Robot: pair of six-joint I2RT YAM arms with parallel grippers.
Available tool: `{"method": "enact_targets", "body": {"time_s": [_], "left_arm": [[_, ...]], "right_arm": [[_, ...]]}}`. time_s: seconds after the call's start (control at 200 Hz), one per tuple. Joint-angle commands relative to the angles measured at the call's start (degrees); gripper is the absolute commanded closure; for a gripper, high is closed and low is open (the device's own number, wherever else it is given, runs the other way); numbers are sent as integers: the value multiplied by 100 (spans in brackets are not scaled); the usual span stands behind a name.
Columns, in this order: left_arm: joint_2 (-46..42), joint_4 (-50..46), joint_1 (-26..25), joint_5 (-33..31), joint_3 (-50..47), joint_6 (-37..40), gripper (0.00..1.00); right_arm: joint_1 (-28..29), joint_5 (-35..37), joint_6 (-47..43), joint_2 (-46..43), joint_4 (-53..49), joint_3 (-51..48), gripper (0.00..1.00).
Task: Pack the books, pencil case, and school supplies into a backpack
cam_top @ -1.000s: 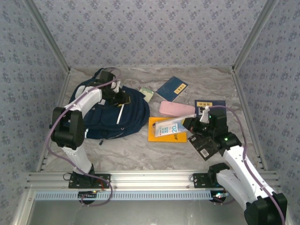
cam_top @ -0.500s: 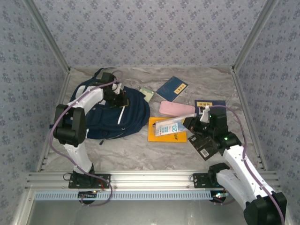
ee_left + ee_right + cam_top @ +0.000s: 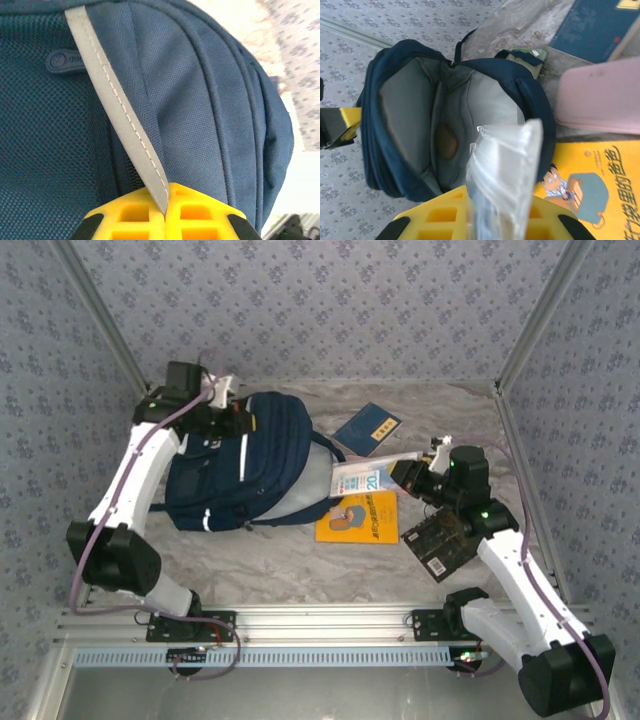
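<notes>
The navy backpack (image 3: 235, 465) hangs tilted, its grey-lined mouth (image 3: 305, 498) gaping toward the right. My left gripper (image 3: 228, 418) is shut on the backpack's white reflective stripe (image 3: 115, 100), pinched between the yellow fingers (image 3: 200, 215). My right gripper (image 3: 412, 476) is shut on the white-and-blue packet (image 3: 362, 480), held just right of the mouth; the right wrist view shows the packet (image 3: 505, 165) in front of the open pocket (image 3: 415, 110). The orange book (image 3: 362, 520) lies below the packet. One navy book (image 3: 368, 428) lies behind. The pink pencil case (image 3: 602, 95) and green notepad (image 3: 522, 54) sit beside the bag.
A dark patterned book (image 3: 438, 546) lies under my right forearm. Metal frame posts and patterned walls close in the left, right and back. The table's near edge is an aluminium rail (image 3: 320, 625).
My left arm has swung up and back, lifting the backpack by its stripe so the mouth opens to the right. My right gripper has raised the packet slightly toward that mouth.
</notes>
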Motion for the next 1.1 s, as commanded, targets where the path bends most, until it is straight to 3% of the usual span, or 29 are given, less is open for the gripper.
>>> {"method": "enact_targets", "body": {"time_s": [0.0, 0.15, 0.31, 0.52, 0.655, 0.884, 0.959, 1.094], "left_arm": [[-400, 823, 224, 1151, -168, -177, 100], [-442, 1284, 244, 1791, -200, -452, 100], [-445, 1426, 240, 2063, -123, -581, 100], [-530, 1719, 245, 2336, -119, -854, 100], [-609, 1715, 245, 2303, -54, -882, 100], [-569, 1653, 262, 2234, 197, -969, 100], [-560, 1631, 283, 2220, 259, -997, 100], [-573, 1583, 315, 2163, 289, -997, 100]], "right_arm": [[143, 89, -176, 326, 448, 466, 92], [402, -139, 77, 1072, 1230, 655, 91], [1178, -141, 105, 2021, 2184, 1045, 89], [2046, 346, 108, 3534, 2853, 1794, 86], [2538, 939, -6, 4552, 2669, 2604, 83], [3340, 1910, -278, 6191, 1435, 4353, 74], [3469, 2125, -188, 6596, 1166, 4755, 64], [3515, 2069, -179, 6884, 891, 5130, 30]]}}
